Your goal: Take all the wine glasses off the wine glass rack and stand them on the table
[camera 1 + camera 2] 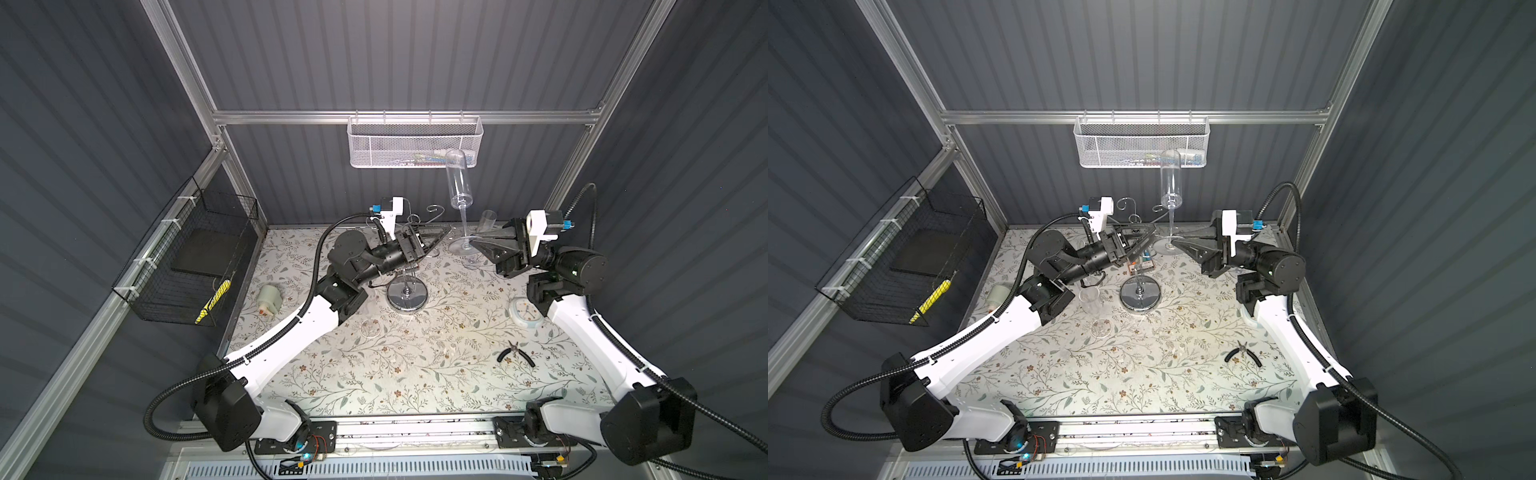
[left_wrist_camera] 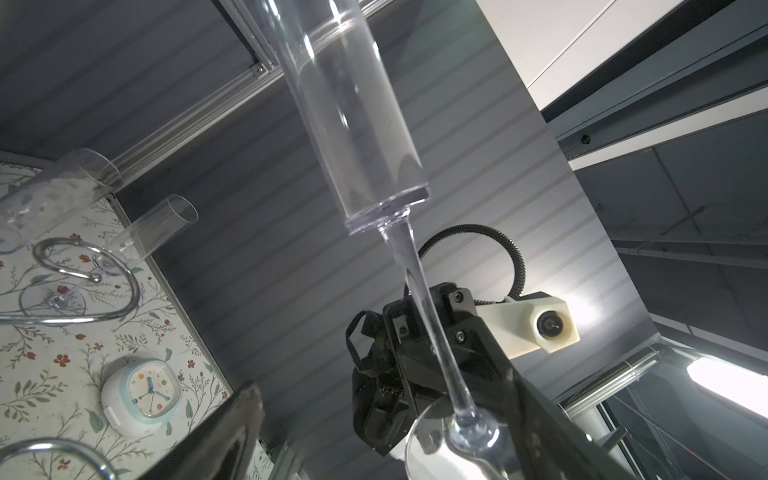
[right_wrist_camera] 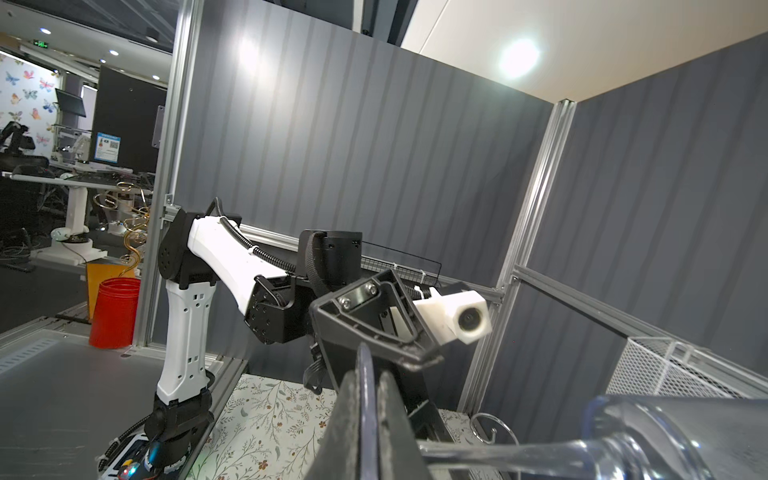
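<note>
Wine glass (image 1: pixel 457 178) foot sits pinched in right pincer (image 1: pixel 476 243); left pincer (image 1: pixel 441 239) gapes nearby.

We find the wine glass rack (image 1: pixel 407 297) standing on the table (image 1: pixel 415 374), mid-width and toward the back. Just right of its top the wine glass (image 1: pixel 457 178) stands bowl uppermost, apart from the rack's arms. Its foot sits between the fingers of the right gripper (image 1: pixel 478 245), with the left gripper (image 1: pixel 438 239) just beside that foot on its left. Behind, a mesh basket (image 1: pixel 415 143) hangs on the back rail, and a wire basket (image 1: pixel 187 266) hangs on the left wall. To the rack's right lie a clock (image 1: pixel 527 312) and, nearer us, pliers (image 1: pixel 515 353).
</note>
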### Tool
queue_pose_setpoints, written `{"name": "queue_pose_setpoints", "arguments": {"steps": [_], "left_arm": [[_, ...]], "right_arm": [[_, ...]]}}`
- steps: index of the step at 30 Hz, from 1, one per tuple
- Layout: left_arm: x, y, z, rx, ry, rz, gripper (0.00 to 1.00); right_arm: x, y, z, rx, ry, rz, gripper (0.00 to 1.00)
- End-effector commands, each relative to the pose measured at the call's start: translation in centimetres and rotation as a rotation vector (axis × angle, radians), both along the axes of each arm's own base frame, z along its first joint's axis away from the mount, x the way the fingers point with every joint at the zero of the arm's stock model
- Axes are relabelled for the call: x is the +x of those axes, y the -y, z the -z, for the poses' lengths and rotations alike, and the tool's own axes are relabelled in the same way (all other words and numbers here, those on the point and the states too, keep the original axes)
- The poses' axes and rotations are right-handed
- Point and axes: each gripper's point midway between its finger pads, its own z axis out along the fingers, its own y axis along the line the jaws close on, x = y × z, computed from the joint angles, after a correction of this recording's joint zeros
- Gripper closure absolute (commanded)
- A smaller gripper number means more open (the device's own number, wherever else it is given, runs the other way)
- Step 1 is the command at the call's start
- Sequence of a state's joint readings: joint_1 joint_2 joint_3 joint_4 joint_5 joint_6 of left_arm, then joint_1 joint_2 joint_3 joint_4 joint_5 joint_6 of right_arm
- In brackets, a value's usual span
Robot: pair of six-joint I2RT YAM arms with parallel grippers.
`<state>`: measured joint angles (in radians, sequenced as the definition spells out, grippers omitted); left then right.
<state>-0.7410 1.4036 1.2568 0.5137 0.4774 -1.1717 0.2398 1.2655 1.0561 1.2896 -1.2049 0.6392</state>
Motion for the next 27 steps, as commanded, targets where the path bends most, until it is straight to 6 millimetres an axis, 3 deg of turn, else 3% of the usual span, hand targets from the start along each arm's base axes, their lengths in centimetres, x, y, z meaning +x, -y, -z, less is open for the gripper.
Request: {"name": "queue_pose_setpoints", "arguments": {"steps": [1,14,27], "left_arm": [[-1.3,0.0,-1.9,-0.033,0.065,0.041,0.09],[-1.6,1.1,-1.4,-0.043,0.058,0.105,0.33],[-1.6,1.5,-0.6,-0.038,0.034,0.114,0.67]], "right_arm": [[-1.4,-0.5,0.0,0.021,0.132,-0.007,1.00],[-1.9,-2.1,2.2,-0.001,0.181,-0.044,1.00],[-2.1,-2.5,3.6,-0.023,0.180,-0.053,1.00]]}}
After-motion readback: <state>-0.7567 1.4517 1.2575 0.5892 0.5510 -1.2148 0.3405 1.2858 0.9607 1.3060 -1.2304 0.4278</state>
